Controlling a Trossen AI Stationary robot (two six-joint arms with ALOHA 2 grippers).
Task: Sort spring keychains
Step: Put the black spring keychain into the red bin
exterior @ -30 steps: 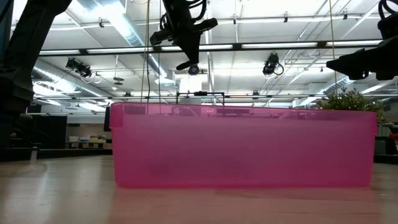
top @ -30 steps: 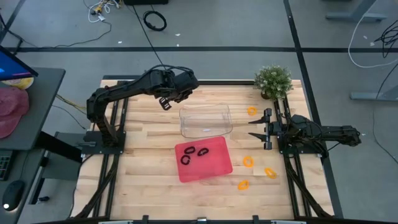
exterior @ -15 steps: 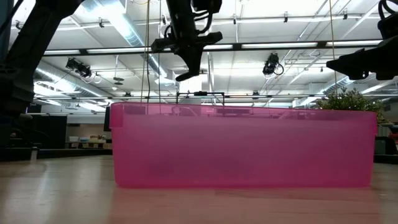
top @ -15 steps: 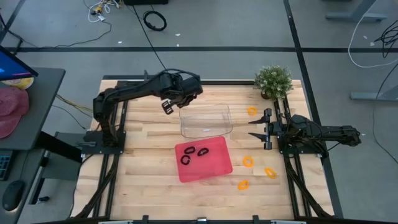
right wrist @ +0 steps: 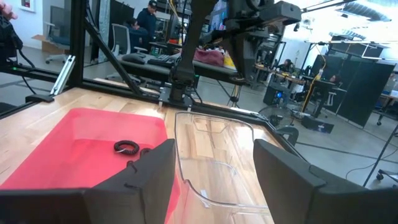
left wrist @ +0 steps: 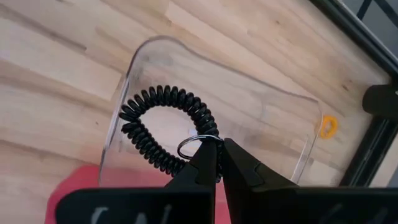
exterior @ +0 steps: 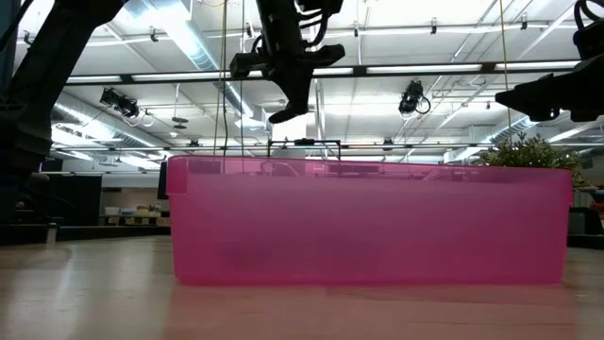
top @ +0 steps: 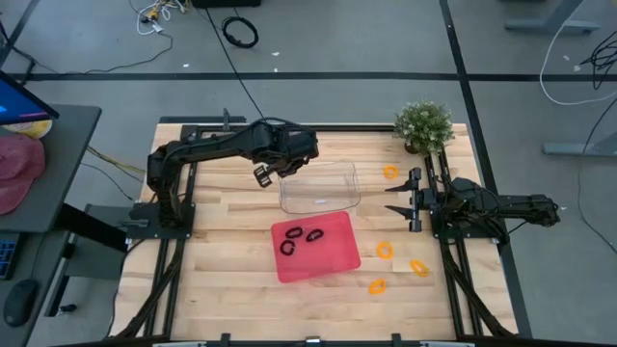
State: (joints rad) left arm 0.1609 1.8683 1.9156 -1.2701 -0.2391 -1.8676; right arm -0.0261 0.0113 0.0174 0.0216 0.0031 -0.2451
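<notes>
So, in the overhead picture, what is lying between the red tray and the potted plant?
The clear plastic bin lies between the red tray and the potted plant in the high view. One orange spring keychain lies just off that line, beside the plant.

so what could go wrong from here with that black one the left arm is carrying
1. The left gripper pinches the black spring keychain by its coil next to the metal ring, so the rest dangles and could slip or swing out.
2. It hangs over the clear bin, while the other black keychains lie in the red tray; releasing here may mix the sort.
3. The orange keychains lie loose on the table.
</notes>
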